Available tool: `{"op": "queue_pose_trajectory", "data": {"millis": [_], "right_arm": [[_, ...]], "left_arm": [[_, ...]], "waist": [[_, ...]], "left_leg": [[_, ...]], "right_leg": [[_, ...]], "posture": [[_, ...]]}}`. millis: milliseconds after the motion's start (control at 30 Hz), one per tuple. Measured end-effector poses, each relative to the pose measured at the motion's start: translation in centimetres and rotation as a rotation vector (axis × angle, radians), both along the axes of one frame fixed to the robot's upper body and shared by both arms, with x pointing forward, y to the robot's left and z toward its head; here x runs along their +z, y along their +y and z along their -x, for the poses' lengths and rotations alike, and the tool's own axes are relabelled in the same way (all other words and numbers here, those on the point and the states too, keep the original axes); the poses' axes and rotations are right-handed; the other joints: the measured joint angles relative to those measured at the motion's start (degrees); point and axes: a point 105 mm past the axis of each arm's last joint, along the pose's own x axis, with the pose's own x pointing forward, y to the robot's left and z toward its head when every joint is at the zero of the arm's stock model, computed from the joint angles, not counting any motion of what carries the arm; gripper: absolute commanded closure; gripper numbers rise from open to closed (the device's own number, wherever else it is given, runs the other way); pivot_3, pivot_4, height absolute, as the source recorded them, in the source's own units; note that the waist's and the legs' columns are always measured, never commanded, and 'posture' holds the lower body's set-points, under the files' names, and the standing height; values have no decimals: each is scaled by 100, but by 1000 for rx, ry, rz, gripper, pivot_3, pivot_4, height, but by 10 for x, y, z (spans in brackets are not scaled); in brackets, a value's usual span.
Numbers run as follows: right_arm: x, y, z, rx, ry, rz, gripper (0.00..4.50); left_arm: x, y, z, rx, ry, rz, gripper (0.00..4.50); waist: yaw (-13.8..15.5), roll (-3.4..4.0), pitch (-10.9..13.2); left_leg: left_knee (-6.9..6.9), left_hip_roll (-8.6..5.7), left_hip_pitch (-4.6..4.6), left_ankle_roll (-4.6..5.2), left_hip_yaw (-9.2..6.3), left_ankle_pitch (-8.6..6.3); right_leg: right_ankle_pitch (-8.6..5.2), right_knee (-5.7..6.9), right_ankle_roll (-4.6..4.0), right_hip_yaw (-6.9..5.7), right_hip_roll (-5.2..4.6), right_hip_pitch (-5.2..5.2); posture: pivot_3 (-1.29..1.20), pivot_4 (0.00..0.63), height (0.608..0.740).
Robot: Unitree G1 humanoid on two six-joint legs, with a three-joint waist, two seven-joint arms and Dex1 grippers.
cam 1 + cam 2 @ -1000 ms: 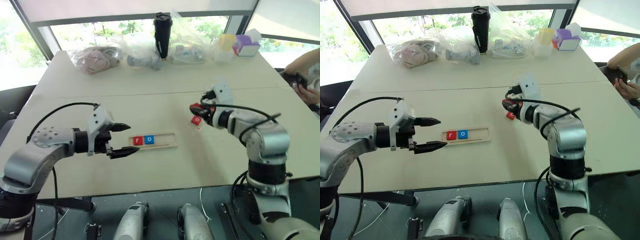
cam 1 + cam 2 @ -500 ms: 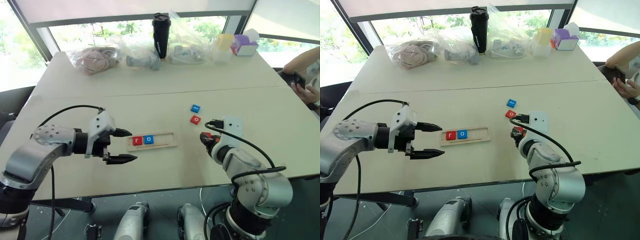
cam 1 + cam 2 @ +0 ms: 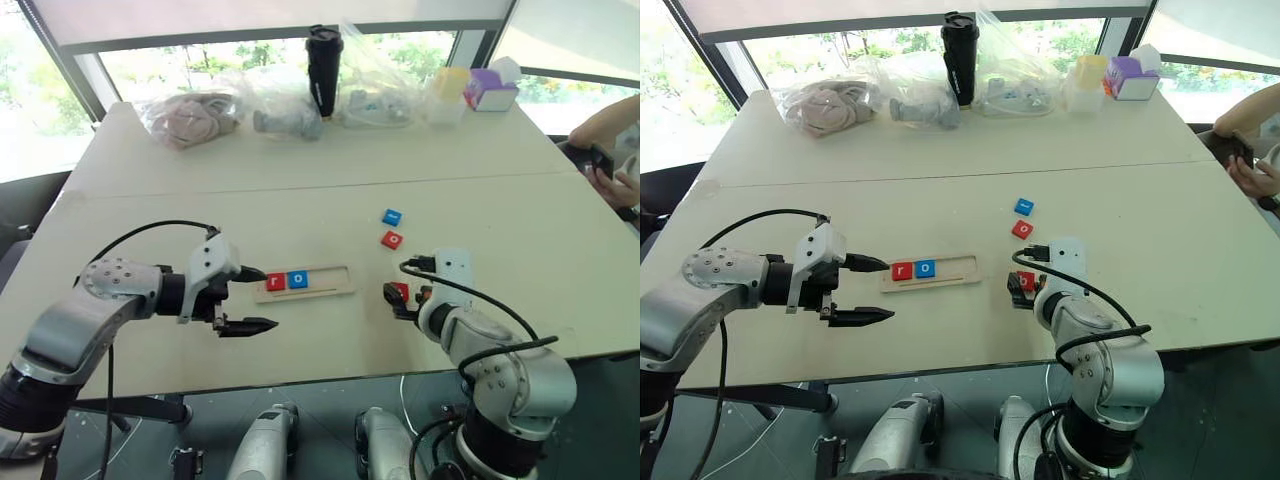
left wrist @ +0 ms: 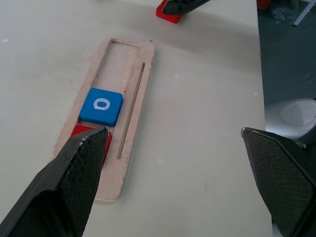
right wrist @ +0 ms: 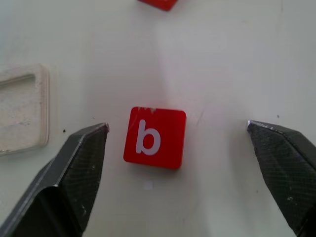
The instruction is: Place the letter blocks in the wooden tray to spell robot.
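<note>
Two letter blocks seated, three left.
Red "r" and blue "o" sit in the pale wooden tray; both grippers spread, red "b" block lying free on the table.

Pale table, busy back edge.
Wooden tray mid-table; red b block, red block, blue block right of it; bags, black tumbler behind.
</note>
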Motion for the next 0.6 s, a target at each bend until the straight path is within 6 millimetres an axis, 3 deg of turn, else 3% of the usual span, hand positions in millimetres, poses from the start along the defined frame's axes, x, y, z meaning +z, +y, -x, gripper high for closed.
{"op": "queue_pose_trajectory", "data": {"millis": [100, 167, 200, 367, 600], "right_arm": [[64, -9, -11, 233, -203, 65, 13], [90, -7, 1, 476, -316, 113, 13], [89, -8, 5, 536, -316, 127, 13], [33, -26, 12, 853, -114, 137, 13], [-5, -30, -3, 1003, -95, 208, 13]], "left_arm": [[0, 4, 0, 1, 8, -12, 0], [1, 7, 1, -5, 16, -21, 0], [1, 7, 1, -9, 17, -24, 0], [5, 9, 6, -57, 21, -45, 0], [9, 4, 12, -104, -1, -66, 0]], "waist": [[6, 14, 11], [44, 5, 6], [47, 4, 6], [-6, -3, 3], [24, -5, 5]], "left_leg": [[16, 3, -3, 1, 0, -1], [2, 7, -2, 6, -19, -5], [0, 8, -1, 8, -20, -6], [-20, -6, 7, 39, 9, -6], [-8, -2, 20, 37, 4, -7]], "right_leg": [[-1, -4, 3, -10, -5, 9], [-7, -37, 10, -35, -3, 34], [-8, -46, 10, -40, -1, 39], [-4, -85, 16, -23, -20, 76], [-4, -75, 14, -21, -19, 85]], "posture": [[0, 150, 740], [0, 150, 740], [0, 150, 740], [0, 150, 740], [0, 150, 740]]}}
